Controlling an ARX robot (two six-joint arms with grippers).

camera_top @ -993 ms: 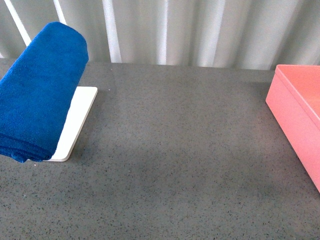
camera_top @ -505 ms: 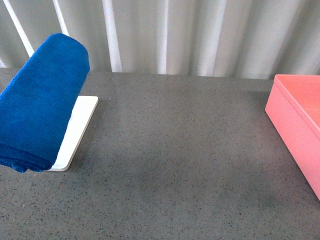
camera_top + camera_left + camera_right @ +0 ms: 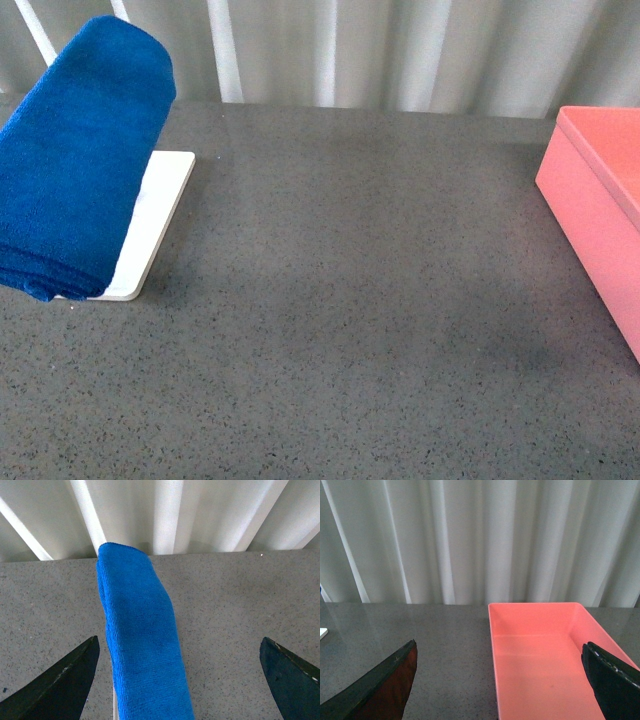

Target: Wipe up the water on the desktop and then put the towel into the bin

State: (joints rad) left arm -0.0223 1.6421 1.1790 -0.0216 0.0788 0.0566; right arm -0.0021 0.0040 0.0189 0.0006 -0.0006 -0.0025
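Note:
The blue towel (image 3: 80, 160) hangs folded over a rack on a flat white tray (image 3: 155, 225) at the far left of the speckled grey desktop (image 3: 360, 300). The salmon-pink bin (image 3: 600, 200) stands at the right edge. No arm shows in the front view. In the left wrist view the towel (image 3: 140, 645) lies ahead between the wide-open jaws of my left gripper (image 3: 180, 680), which holds nothing. In the right wrist view my right gripper (image 3: 502, 680) is open and empty, with the empty bin (image 3: 545, 660) ahead of it. I cannot make out water on the desktop.
A pale pleated curtain (image 3: 380, 50) closes off the far edge of the desktop. The tray's white edge sticks out to the right of the towel.
The front view has shifted slightly: the towel, tray and bin sit a little higher in frame than half a second ago. Nothing on the desktop has moved.

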